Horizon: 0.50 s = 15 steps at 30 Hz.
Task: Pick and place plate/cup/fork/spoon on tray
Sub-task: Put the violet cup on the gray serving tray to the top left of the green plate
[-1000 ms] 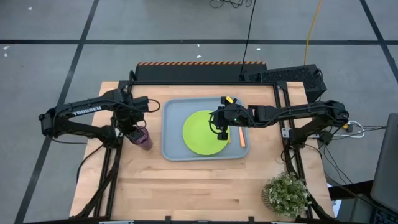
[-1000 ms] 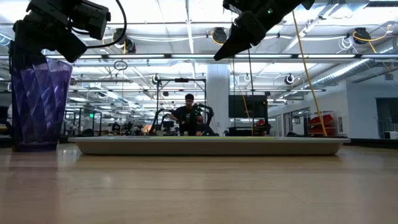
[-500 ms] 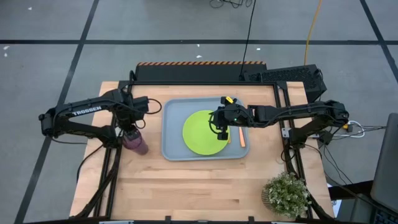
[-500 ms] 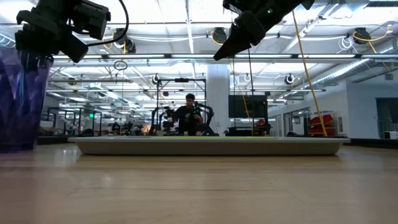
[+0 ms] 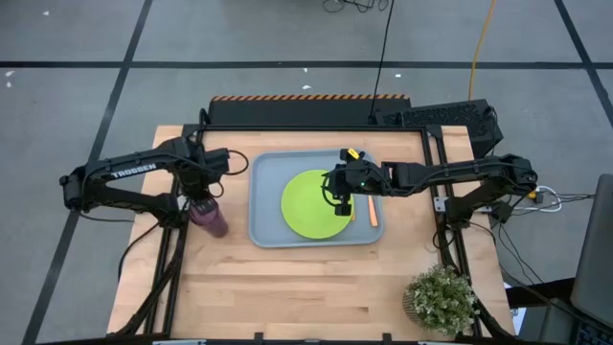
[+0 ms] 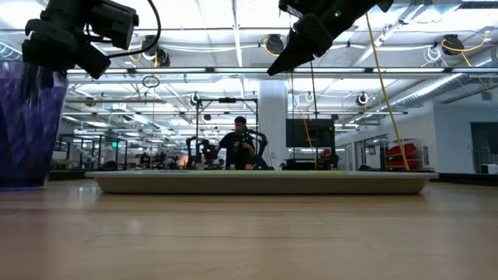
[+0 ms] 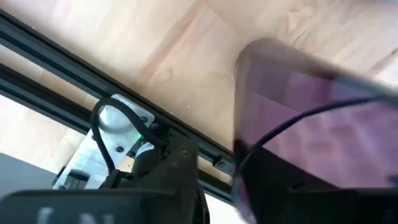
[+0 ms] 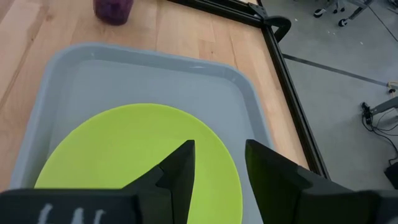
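Note:
The dark purple cup point(image 5: 212, 219) is at the table's left, left of the grey-blue tray point(image 5: 263, 187). My left gripper point(image 5: 203, 198) is closing at its top; the cup fills the right part of the left wrist view point(image 7: 311, 112). The lime-green plate point(image 5: 311, 204) lies flat in the tray. My right gripper point(image 5: 337, 198) hangs open and empty above the plate's right half, fingers apart in its wrist view point(image 8: 219, 168). One orange-handled utensil point(image 5: 372, 211) lies in the tray right of the plate; I cannot tell whether it is the fork or the spoon. The other's handle end shows at the plate's right edge. My left gripper is closing at the cup's top rim point(image 6: 47, 71), coming from above and pointing down. The cup stands roughly upright below the fingers. Its base point(image 6: 23, 183) is at table level. The cup's wall hides how the fingers sit.
A potted plant point(image 5: 441, 299) stands at the table's near right corner. Bare wood lies in front of the tray point(image 6: 257, 183) and to its left. A person stands in the room far behind the table point(image 6: 237, 148).
My left gripper has shifted the cup a little toward the table's left edge, away from the tray; the cup has stayed about upright. Most of the shift came early, and then it held nearly still.

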Tool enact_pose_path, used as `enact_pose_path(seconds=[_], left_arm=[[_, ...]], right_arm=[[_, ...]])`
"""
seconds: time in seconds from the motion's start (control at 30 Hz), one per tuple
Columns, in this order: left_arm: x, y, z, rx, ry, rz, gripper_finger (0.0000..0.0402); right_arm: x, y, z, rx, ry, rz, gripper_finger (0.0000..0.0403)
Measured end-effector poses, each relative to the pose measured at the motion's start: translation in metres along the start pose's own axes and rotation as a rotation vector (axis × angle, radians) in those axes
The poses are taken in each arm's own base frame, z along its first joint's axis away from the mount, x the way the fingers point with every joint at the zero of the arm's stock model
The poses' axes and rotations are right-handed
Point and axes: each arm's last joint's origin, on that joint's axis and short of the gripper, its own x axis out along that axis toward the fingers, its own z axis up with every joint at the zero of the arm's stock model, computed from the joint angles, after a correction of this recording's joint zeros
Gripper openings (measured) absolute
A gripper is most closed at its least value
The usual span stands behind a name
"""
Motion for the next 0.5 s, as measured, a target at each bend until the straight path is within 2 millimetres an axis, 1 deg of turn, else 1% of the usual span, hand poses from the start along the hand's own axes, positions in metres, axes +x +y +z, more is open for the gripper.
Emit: enact_pose_path(seconds=[0.13,0.17,0.3,0.37,0.43,0.5], left_arm=[[0.0,-0.001,0.002,0.001,-0.017,-0.011,0.0024],[-0.001,-0.001,0.002,0.007,-0.027,-0.026,0.0016],[-0.002,-0.002,0.003,0.01,-0.036,-0.029,0.0011],[-0.008,-0.002,0.004,0.012,-0.065,-0.017,0.0008],[-0.021,-0.004,0.005,0.014,-0.112,-0.021,0.0007],[-0.039,-0.005,0.003,0.022,-0.176,-0.023,0.0007]], right_arm=[[0.0,0.0,0.0,0.0,0.0,0.0,0.0134],[0.0,0.0,0.0,0.0,0.0,0.0,0.0134],[0.0,0.0,0.0,0.0,0.0,0.0,0.0134],[0.0,0.0,0.0,0.0,0.0,0.0,0.0134],[0.0,0.0,0.0,0.0,-0.001,0.0,0.0134],[0.0,0.0,0.0,0.0,-0.002,-0.001,0.0134]])
